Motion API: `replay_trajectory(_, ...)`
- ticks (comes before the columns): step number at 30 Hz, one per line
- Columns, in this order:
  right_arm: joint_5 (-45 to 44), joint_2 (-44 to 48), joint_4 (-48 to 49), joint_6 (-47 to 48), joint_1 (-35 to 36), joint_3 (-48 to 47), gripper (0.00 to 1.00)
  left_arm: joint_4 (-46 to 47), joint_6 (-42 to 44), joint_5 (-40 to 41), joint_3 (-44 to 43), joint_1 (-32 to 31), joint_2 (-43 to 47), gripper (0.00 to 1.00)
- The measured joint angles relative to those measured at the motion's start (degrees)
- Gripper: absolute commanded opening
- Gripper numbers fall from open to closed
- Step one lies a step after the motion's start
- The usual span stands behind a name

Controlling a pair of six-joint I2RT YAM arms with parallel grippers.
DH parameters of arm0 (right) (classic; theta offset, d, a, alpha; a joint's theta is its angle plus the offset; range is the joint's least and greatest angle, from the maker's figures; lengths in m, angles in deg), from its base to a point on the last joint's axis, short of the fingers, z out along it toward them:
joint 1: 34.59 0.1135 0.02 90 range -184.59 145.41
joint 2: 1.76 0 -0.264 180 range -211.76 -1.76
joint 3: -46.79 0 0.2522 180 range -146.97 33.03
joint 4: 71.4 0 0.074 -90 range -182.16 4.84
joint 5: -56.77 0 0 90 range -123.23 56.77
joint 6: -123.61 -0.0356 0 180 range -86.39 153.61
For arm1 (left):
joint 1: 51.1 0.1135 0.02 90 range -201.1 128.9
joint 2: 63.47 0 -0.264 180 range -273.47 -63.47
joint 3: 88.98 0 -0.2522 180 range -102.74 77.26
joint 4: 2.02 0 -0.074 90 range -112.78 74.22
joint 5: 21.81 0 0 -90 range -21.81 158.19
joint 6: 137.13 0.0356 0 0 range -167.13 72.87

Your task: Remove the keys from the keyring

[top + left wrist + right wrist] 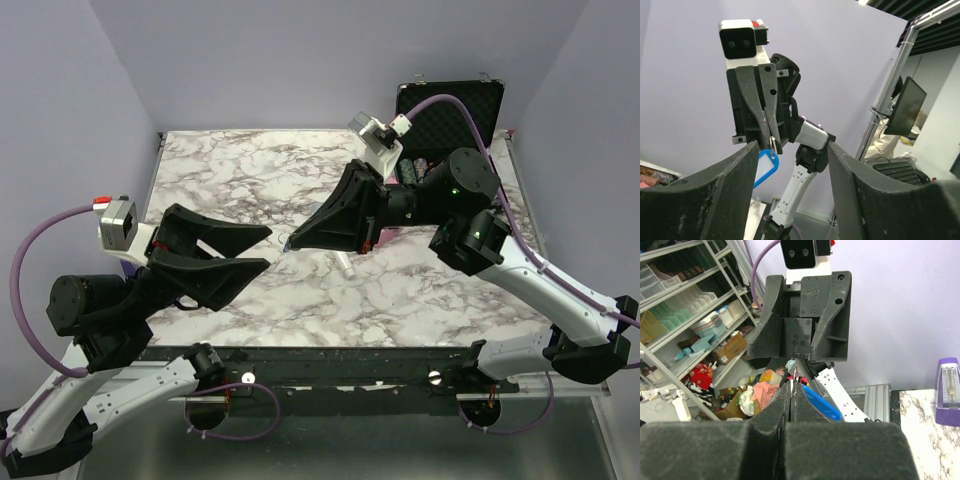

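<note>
Risk: the right jaws, pinched together on the thin keyring (772, 145), may lose it if the left jaws, apart and facing the blue key (765, 167) hanging at those tips, close crooked and tug sideways.

Marble table (250, 170) bears an open black case (450, 110).

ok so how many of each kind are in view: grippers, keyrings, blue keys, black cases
grippers: 2, left gripper and right gripper
keyring: 1
blue key: 1
black case: 1
total: 5
</note>
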Motion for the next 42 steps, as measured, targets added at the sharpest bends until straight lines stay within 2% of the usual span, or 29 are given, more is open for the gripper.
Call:
replay_trajectory(18, 0.0, -0.8, 3.6, -1.4, 0.0, -0.5, 0.01, 3.5, -2.1, -1.8, 0.0, 0.0, -2.6, 0.49)
replay_trajectory(22, 0.0, -0.8, 3.6, -1.4, 0.0, -0.5, 0.01, 2.1, -1.8, -1.9, -1.2, 0.0, -4.1, 0.4)
replay_trajectory(27, 0.0, -0.8, 3.8, -1.5, 0.0, -0.5, 0.01, 0.3, -1.1, -1.9, -2.2, 0.0, -4.7, 0.19)
replay_trajectory(31, 0.2, -0.8, 4.1, -1.6, 0.0, -0.5, 0.01, 0.0, -0.6, -1.9, -2.4, 0.0, -4.7, 0.11)
replay_trajectory(34, 0.2, -0.8, 4.1, -1.6, 0.0, -0.5, 0.01, -0.5, -0.4, -1.9, -2.9, 0.0, -4.7, 0.01)
replay_trajectory(42, 0.2, -0.8, 4.1, -1.5, 0.0, -0.5, 0.01, -1.4, -0.2, -1.9, -3.3, 0.0, -4.7, 0.0)
